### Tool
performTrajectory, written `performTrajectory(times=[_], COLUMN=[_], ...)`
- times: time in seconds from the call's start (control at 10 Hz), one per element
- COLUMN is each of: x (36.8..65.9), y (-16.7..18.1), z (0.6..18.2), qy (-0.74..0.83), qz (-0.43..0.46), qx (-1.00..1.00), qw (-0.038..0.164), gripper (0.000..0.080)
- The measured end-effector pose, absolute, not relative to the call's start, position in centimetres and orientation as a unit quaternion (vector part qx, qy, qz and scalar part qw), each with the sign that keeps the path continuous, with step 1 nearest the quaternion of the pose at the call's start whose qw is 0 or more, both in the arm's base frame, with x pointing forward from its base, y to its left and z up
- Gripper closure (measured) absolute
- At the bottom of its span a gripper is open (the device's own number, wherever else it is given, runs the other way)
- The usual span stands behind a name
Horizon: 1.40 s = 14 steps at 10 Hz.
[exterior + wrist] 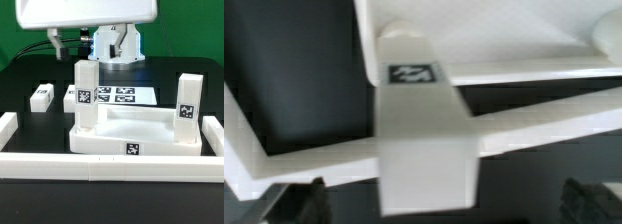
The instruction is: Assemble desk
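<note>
Front rail (110,165): long white bar across the near edge of the black table (30,75), with a side rail (8,128) at the exterior view's left and a second side rail (213,135) at its right.

Desk slab (125,135): white, raised rim, lying flat just behind the front rail, with a square tag (130,148) on its near edge.

Leg one (85,95): upright at the slab's near corner on the exterior view's left, its tag facing my camera.

Leg two (187,105): upright at the near corner on the exterior view's right, tagged likewise.

Loose leg (41,95): lying on the table toward the exterior view's left, well apart from the slab.

Marker board (112,96): flat on the table behind the slab, between the two upright legs.

Gripper (441,200): seen in my wrist view. Its jaws are spread wide, with the dark fingertips (295,203) on either side of an upright leg (420,140), and I see no contact with it. It is leg one.
</note>
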<state>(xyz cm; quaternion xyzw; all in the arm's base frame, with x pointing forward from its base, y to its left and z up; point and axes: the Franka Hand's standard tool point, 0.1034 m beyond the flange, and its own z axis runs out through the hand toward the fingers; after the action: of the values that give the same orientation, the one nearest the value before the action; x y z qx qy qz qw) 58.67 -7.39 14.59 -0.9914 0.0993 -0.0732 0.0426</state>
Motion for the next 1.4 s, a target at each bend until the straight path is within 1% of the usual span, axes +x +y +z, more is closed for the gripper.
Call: performTrajectory(times=[0.1, 0.2, 0.3, 0.5, 0.7, 0.8, 1.0, 1.2, 1.3, 1.4], x=[58.5, 58.2, 58.6, 58.7, 59.0, 59.1, 58.9, 58.7, 58.7, 58.6], y=[-7.7, -7.6, -7.6, -7.6, -7.9, -7.6, -7.4, -7.3, -7.3, -7.5], z=[14.5, 14.5, 14.5, 14.4, 14.1, 13.9, 13.2, 12.9, 12.9, 12.8], qy=[0.097, 0.091, 0.092, 0.094, 0.127, 0.138, 0.135, 0.132, 0.123, 0.112], qz=[-0.046, -0.005, 0.003, 0.001, -0.003, -0.005, -0.012, -0.012, -0.012, -0.011], qx=[-0.993, -0.994, -0.993, -0.993, -0.991, -0.990, -0.990, -0.991, -0.992, -0.993], qw=[0.050, 0.065, 0.068, 0.066, 0.036, 0.031, 0.028, 0.027, 0.027, 0.027], gripper=[0.0150, 0.0150, 0.0150, 0.0150, 0.0150, 0.0150, 0.0150, 0.0150, 0.0244, 0.0380])
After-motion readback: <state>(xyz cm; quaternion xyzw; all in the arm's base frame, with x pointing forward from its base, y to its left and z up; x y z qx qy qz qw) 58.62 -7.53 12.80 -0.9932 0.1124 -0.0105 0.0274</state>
